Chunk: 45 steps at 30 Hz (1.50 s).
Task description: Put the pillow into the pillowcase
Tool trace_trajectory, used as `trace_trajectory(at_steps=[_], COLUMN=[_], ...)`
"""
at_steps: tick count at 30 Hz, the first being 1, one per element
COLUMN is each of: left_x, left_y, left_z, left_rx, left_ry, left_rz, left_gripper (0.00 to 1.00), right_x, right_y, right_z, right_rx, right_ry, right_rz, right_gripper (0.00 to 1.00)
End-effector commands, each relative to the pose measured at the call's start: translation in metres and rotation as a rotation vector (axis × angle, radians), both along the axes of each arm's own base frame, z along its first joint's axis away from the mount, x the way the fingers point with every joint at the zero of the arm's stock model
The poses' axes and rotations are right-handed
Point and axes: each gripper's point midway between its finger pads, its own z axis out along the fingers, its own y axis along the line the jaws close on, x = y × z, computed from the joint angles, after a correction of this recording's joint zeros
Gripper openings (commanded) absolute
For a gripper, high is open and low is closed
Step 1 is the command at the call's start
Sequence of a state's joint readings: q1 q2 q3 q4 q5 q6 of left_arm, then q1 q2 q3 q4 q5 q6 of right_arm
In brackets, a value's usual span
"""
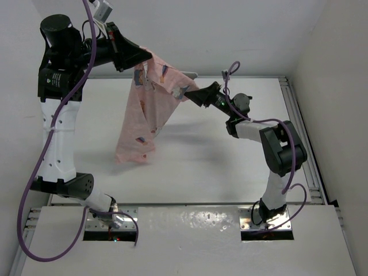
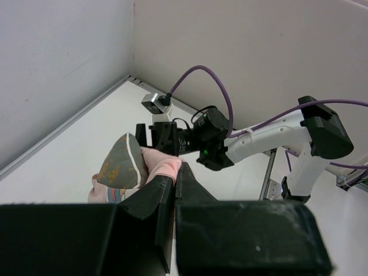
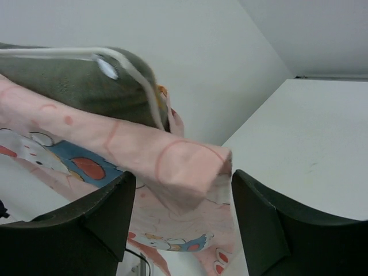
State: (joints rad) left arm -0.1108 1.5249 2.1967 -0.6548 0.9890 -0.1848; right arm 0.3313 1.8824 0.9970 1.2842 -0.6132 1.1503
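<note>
L jaws clamped, R closing on pillowcase (image 1: 144, 115) rim | pillow (image 2: 122, 164) partly inside, cnr out

L pincer (image 2: 175, 175) pinches pillowcase (image 2: 164, 167) w/ pillow (image 2: 122, 161) corner poking out; R arm (image 2: 264, 135) beyond.

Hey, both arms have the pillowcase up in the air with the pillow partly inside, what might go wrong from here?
1. A corner of the pillow sticks out of the mouth of the pillowcase; it may jam there or slide back out.
2. The right gripper has its fingers wide around a cloth fold; if that slips, everything hangs from the left gripper alone.
</note>
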Motion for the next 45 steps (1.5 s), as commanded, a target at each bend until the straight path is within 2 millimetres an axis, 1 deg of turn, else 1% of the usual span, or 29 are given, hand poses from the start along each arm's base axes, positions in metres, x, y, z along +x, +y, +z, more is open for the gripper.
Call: trace_trajectory(at_steps=[1,7,10,11,13,14,15,17,19,20,21,22,23,24,25,26,27,29,30,31,33,35,37,38,39,40,42,44,45], left_x=[-0.03,-0.034,-0.035,-0.034,-0.034,-0.035,-0.035,-0.035,-0.029,-0.023,-0.019,-0.014,0.0,0.007,0.016,0.029,0.04,0.042,0.041,0.04,0.038,0.041,0.049,0.057,0.06,0.063,0.058,0.054,0.053], left_y=[0.0,0.0,0.001,0.001,0.002,0.002,0.002,0.007,0.012,0.021,0.027,0.032,0.045,0.052,0.06,0.071,0.085,0.085,0.084,0.08,0.075,0.069,0.073,0.074,0.076,0.078,0.079,0.083,0.083], left_z=[0.048,0.049,0.048,0.048,0.046,0.047,0.047,0.049,0.05,0.051,0.051,0.048,0.047,0.046,0.045,0.044,0.046,0.05,0.059,0.059,0.064,0.051,0.037,0.023,0.021,0.021,0.037,0.047,0.046], left_rx=[-0.024,-0.02,-0.01,-0.008,-0.003,-0.002,-0.002,-0.005,-0.014,-0.015,-0.006,0.003,0.007,0.016,0.016,0.009,-0.011,-0.058,-0.084,-0.101,-0.146,-0.156,-0.16,-0.154,-0.153,-0.151,-0.154,-0.153,-0.151], left_ry=[-0.219,-0.232,-0.237,-0.24,-0.24,-0.243,-0.243,-0.242,-0.224,-0.222,-0.233,-0.226,-0.224,-0.225,-0.221,-0.208,-0.193,-0.166,-0.191,-0.173,-0.15,-0.095,-0.05,-0.014,-0.012,-0.017,-0.07,-0.104,-0.105], left_rz=[-0.023,-0.024,-0.02,-0.016,-0.014,-0.014,-0.011,0.008,0.044,0.097,0.131,0.165,0.246,0.292,0.342,0.414,0.459,0.437,0.422,0.38,0.336,0.303,0.319,0.323,0.328,0.331,0.333,0.34,0.342], left_gripper=[0.0,0.0,0.0,0.0,0.0,0.0,0.0,0.0,0.0,0.0,0.0,0.0,0.0,0.0,0.0,0.0,0.0,0.0,0.0,0.0,0.0,0.0,0.0,0.0,0.0,0.0,0.0,0.0,0.0], right_x=[-0.018,-0.022,-0.026,-0.029,-0.031,-0.031,-0.033,-0.03,-0.025,-0.019,-0.011,-0.008,0.006,0.002,0.009,0.014,0.0,-0.01,-0.016,-0.029,-0.039,-0.04,-0.034,-0.021,-0.014,-0.017,-0.029,-0.052,-0.058], right_y=[0.008,0.035,0.04,0.042,0.043,0.042,0.04,0.031,0.013,0.005,-0.001,-0.02,-0.03,-0.042,-0.058,-0.068,-0.083,-0.098,-0.106,-0.112,-0.114,-0.111,-0.102,-0.1,-0.108,-0.115,-0.132,-0.143,-0.144], right_z=[0.061,0.06,0.058,0.057,0.058,0.056,0.059,0.059,0.071,0.075,0.073,0.098,0.109,0.139,0.157,0.19,0.246,0.279,0.296,0.318,0.324,0.305,0.283,0.266,0.266,0.283,0.31,0.339,0.341], right_rx=[0.074,0.102,0.111,0.109,0.111,0.107,0.107,0.102,0.089,0.062,0.019,0.005,-0.059,-0.075,-0.107,-0.169,-0.169,-0.175,-0.172,-0.165,-0.175,-0.211,-0.243,-0.275,-0.29,-0.272,-0.248,-0.246,-0.25], right_ry=[-0.213,-0.197,-0.189,-0.186,-0.189,-0.184,-0.195,-0.198,-0.211,-0.239,-0.202,-0.245,-0.238,-0.28,-0.303,-0.355,-0.477,-0.51,-0.54,-0.57,-0.586,-0.561,-0.518,-0.462,-0.44,-0.45,-0.499,-0.587,-0.601], right_rz=[0.028,0.094,0.11,0.115,0.114,0.108,0.101,0.046,-0.023,-0.077,-0.108,-0.164,-0.228,-0.27,-0.329,-0.393,-0.455,-0.508,-0.527,-0.537,-0.53,-0.508,-0.462,-0.449,-0.463,-0.479,-0.525,-0.585,-0.592], right_gripper=[0.66,0.61,0.45,0.33,0.21,0.15,0.02,0.0,0.0,0.0,0.0,0.0,0.0,0.0,0.0,0.0,0.0,0.0,0.0,0.0,0.0,0.0,0.0,0.0,0.0,0.0,0.0,0.0,0.0])
